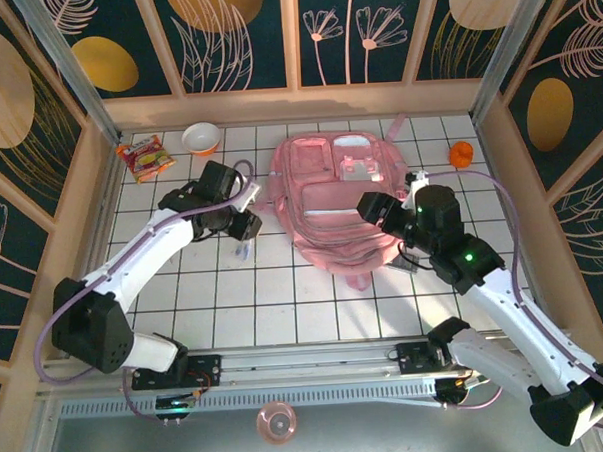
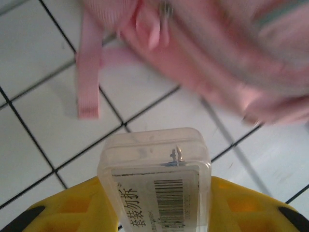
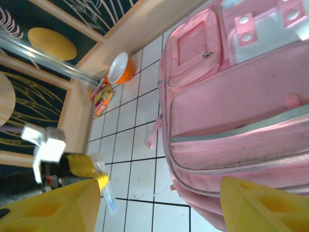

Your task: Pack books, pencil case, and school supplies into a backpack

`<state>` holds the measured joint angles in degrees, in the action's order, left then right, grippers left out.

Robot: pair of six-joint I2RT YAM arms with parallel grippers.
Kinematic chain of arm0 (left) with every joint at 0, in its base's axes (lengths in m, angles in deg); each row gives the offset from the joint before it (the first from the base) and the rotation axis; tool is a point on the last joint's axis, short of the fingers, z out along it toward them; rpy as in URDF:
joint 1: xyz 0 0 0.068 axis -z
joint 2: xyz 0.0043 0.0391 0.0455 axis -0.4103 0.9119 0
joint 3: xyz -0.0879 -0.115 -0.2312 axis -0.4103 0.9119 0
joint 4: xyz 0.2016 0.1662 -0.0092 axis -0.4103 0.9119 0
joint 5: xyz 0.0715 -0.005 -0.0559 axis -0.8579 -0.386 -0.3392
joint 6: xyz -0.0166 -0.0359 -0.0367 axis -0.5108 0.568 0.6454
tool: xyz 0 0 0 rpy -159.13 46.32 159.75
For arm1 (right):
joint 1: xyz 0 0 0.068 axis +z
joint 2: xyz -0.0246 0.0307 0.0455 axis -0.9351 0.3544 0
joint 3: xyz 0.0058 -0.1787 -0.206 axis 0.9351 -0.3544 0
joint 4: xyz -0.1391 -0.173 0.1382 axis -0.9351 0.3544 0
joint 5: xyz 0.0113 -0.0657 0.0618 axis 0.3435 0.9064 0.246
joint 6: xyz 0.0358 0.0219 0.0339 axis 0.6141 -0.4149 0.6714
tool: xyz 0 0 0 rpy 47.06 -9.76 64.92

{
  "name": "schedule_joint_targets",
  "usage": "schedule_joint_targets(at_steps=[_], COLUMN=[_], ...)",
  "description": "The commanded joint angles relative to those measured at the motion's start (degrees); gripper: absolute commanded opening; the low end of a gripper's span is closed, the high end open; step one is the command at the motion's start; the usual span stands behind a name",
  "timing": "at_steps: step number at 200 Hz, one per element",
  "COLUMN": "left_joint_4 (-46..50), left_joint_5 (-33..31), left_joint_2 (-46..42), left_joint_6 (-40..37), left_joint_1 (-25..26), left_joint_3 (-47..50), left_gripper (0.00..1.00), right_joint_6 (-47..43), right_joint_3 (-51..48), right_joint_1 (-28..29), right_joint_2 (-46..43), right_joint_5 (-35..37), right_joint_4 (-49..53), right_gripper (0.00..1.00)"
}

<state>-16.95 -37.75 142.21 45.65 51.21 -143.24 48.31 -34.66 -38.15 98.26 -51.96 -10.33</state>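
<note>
free: bare near tiles [image 1: 285, 307] | obstacle: backpack [image 1: 331, 210] mid-table, bowl [image 1: 201, 138] far-left

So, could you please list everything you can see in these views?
backpack: one, pink, lying mid-table
clear packet: one, clear with a barcode label, between the left jaws, left of the backpack
snack packet: one, red-orange-green, far left corner
bowl: one, orange and white, beside the snack packet
orange object: one, orange, far right
round thing: one, pink, below the table's near edge
table: one, white tiles
left jaws: yellow, shut on the clear packet
right jaws: yellow, open, over the backpack
</note>
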Motion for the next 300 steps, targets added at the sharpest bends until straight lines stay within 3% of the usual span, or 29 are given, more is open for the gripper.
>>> schedule_joint_targets(at_steps=[1, 46, 106, 160, 224, 255, 275, 300], left_joint_4=[-10.62, -35.29, -45.77, -51.33, -55.68, -56.86, -54.75, -46.78], left_joint_5=[7.17, 16.27, 25.60, 28.71, 28.11, 27.47, 26.45, 22.13], left_joint_2=[-3.55, -9.10, -5.88, -5.44, -5.83, -6.22, -6.34, -7.00], left_joint_6=[19.26, 52.17, 72.60, 79.62, 83.74, 85.10, 82.87, 74.77], left_joint_1=[-0.44, -0.43, -0.44, -0.32, -0.32, -0.36, -0.33, -0.35], left_joint_3=[-0.04, 13.37, 18.61, 22.23, 24.06, 24.51, 23.69, 20.23], left_gripper=[0.25, 0.24, 0.27, 0.28, 0.29, 0.32, 0.39, 0.58], right_joint_6=[-3.82, -8.27, -14.77, -16.82, -17.79, -17.63, -16.74, -14.37], right_joint_3=[0.46, 0.95, 5.91, 9.29, 10.85, 10.61, 10.04, 7.61], right_joint_1=[2.37, 8.08, 12.50, 13.64, 14.79, 14.88, 14.87, 13.16], right_joint_2=[0.90, 5.78, 17.50, 24.32, 27.80, 26.90, 25.12, 21.16], right_joint_5=[0.99, -1.55, -9.36, -9.37, -8.76, -6.97, -4.36, -3.86], right_joint_4=[-3.82, -6.49, -6.21, -6.93, -4.68, -3.96, -4.00, -5.96], right_gripper=[0.66, 0.66, 0.66, 0.64, 0.46, 0.29, 0.18, 0.12])
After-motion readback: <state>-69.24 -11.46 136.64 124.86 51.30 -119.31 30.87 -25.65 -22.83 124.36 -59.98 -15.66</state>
